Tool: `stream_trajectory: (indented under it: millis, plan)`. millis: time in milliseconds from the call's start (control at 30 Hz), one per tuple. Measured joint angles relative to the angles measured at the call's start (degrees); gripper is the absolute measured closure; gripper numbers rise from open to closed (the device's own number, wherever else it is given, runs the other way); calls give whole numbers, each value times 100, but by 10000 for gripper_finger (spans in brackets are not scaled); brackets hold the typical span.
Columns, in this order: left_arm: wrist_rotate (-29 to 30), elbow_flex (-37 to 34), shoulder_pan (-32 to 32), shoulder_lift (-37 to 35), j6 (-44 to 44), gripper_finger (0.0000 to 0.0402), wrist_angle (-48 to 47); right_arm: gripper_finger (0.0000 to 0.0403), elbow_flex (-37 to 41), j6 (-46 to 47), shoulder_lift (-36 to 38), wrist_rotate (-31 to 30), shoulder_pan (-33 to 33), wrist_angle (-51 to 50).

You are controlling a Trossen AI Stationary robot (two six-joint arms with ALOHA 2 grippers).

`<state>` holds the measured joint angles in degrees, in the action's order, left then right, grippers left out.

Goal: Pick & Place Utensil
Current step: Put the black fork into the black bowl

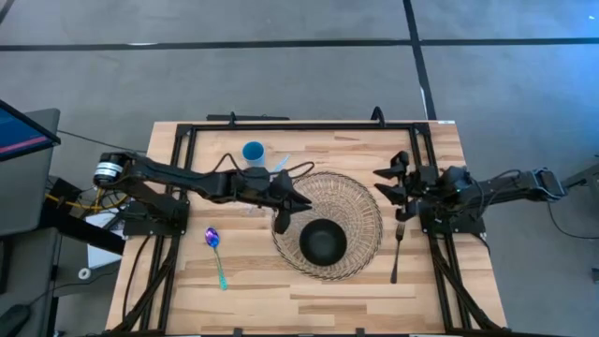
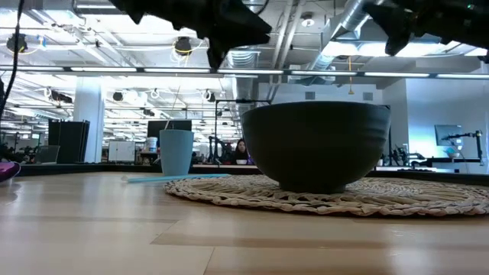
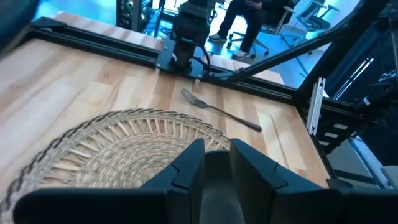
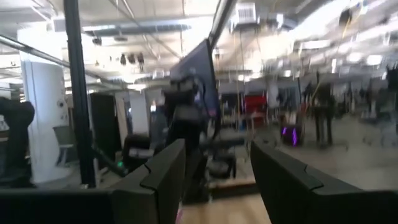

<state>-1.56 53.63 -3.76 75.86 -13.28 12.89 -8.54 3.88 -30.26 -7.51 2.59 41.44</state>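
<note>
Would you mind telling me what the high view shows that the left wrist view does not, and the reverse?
Only the high view shows the spoon and blue cup. Only the left wrist view shows a seated person's legs beyond the table. Both show the fork and woven placemat.

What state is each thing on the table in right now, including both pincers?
Bowl: upright on the woven mat, looks empty.
Blue cup: upright, off the mat.
Fork: flat on the table, right of the mat.
Spoon: flat on the table, left of the mat.
Left pincer: open, empty, over the mat's edge.
Right pincer: open, empty, raised.
</note>
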Motion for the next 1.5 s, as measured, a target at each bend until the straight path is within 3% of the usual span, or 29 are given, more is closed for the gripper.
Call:
stream_trajectory:
  millis: [300, 400, 600, 767, 1167, 1367, 1500]
  plan:
    - [199, -2, 268, -715, 547, 323, -788, 228, -1036, 478, -1632, -112, 582, -702]
    - [331, -2, 365, -932, 867, 323, -1147, 230, -1351, 476, -2011, -786, 1002, -1198]
    - [1071, -2, 392, -1157, 1361, 324, -1704, 232, -2045, 1026, -2592, -2939, 1743, -2759]
    - [1723, -2, 392, -1169, 1486, 325, -1890, 232, -2547, 2094, -2830, -3609, 2257, -3761]
    - [2046, -2, 392, -1167, 2074, 325, -1913, 232, -2935, 6252, -2903, -3485, 3108, -6469]
    - [2046, -2, 392, -1167, 2075, 325, -1913, 232, -2933, 8673, -3176, -2451, 3430, -7929]
    - [2045, -2, 392, -1167, 2075, 325, -1937, 232, -2933, 9635, -3653, -1368, 3590, -8096]
